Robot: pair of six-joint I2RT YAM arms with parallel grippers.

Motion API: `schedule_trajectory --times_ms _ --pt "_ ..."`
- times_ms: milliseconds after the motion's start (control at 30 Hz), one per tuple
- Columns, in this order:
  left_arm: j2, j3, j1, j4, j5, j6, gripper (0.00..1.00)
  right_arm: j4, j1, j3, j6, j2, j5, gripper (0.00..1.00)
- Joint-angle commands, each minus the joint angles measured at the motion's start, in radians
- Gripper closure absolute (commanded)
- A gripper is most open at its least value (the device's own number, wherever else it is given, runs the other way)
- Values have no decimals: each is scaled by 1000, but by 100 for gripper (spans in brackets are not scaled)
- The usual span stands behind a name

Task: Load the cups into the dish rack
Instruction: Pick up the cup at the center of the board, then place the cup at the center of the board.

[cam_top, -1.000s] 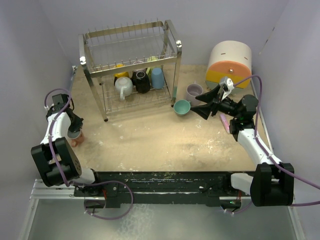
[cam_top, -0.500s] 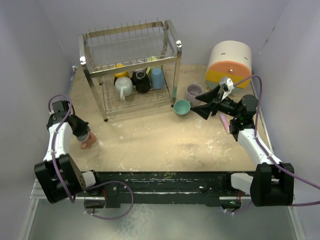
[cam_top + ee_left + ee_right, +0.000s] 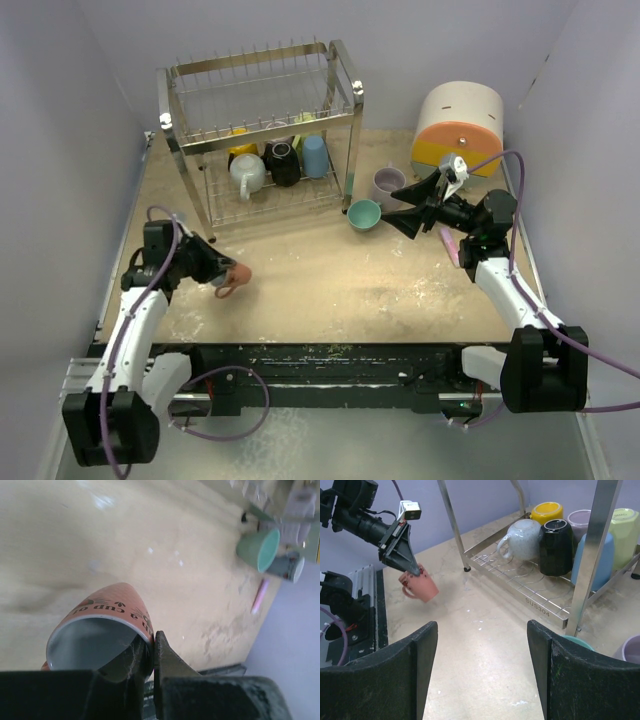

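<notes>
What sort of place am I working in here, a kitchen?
Probably a lab test cell, not a kitchen: plain walls box in one sandy tabletop, with a rack, mugs, a striped bin and a pink tube set out on it.

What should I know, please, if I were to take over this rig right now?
Left gripper: shut on the rim of the pink mug, held off the table in front of the dish rack, near its left end.
Right gripper: open, holding nothing, beside the teal cup and the lilac cup, both on the table right of the rack.
Done: six mugs sit on the rack's lower tier.
Left: rack the pink mug, then the teal and lilac cups.
</notes>
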Motion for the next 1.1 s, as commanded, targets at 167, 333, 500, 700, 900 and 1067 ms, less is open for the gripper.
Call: schedule_trajectory --times_ms 167,333,500,700,900,1067 --pt "36 73 -498 225 -119 -138 100 24 -3 41 -58 -14 -24 26" --pt "125 138 -820 358 -327 -95 100 1 -3 50 -82 -7 -27 26" --pt "344 307 -1019 349 -523 53 100 -52 -3 60 -114 -9 -29 26" --pt "635 566 -1105 193 -642 248 100 -118 -5 76 -154 -9 -30 26" --pt "795 681 -1107 128 -594 368 100 -151 -12 84 -179 -3 -24 26" --pt "852 705 -1108 121 -585 386 100 -174 -17 89 -196 4 -18 26"
